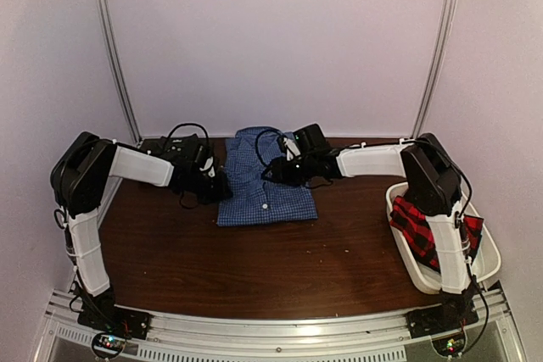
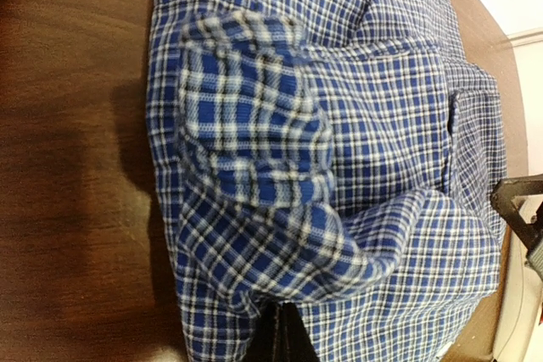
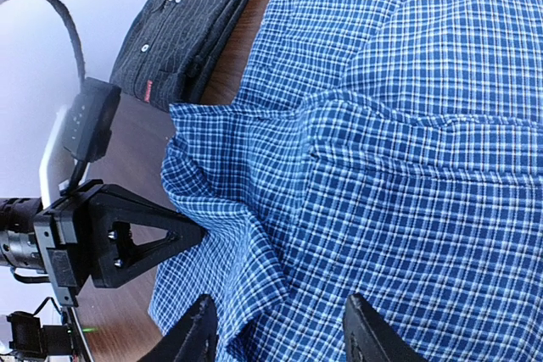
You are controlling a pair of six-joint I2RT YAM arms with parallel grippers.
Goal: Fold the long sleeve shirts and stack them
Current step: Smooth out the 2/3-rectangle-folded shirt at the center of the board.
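Left claw: we see its jaws together, nipped on the side edge of the blue gingham shirt. The cloth rises in a loose fold toward its tip.
Right claw: we see its jaws standing apart, right over the same shirt, facing the left claw across the lifted fold. We cannot tell whether its fingers touch the cloth.
Blue gingham shirt: folded flat on the counter, beneath the right claw and reaching to the left claw's tip.
Charcoal shirt: folded on the counter beyond the left claw, just beside the blue shirt's far edge, with a small orange tag showing.
Red-and-black plaid shirt: bunched in the white tub, well apart from both claws, beside the right arm's base.
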